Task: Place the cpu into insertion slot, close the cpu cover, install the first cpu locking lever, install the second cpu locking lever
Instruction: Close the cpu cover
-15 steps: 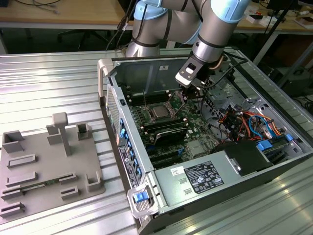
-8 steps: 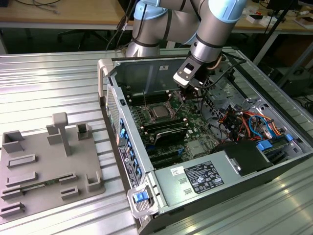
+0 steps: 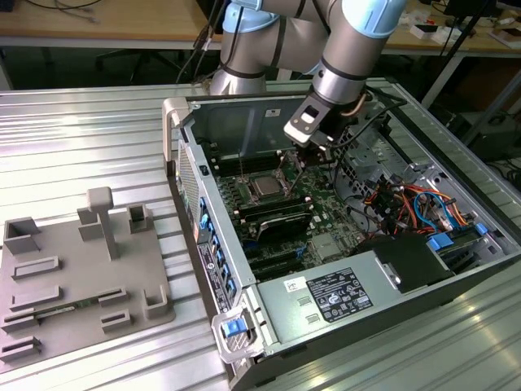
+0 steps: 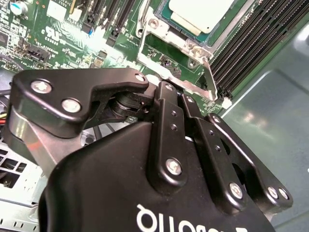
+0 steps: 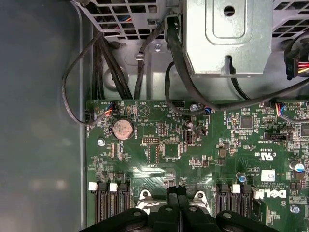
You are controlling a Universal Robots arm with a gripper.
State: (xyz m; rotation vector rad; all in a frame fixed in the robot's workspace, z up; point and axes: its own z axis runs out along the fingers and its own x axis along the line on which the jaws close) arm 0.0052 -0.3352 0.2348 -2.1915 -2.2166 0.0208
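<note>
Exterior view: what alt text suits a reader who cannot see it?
A robot arm reaches into an open computer case on a metal table, its pincer low over the green board beside the cpu. A grey tray lies at the exterior view's left.

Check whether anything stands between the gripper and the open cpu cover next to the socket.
Nothing visible does. In the second wrist view the gripper hangs close by the silvery open cpu cover, which runs beside the seated cpu, and no cable or part crosses the gap.
</note>
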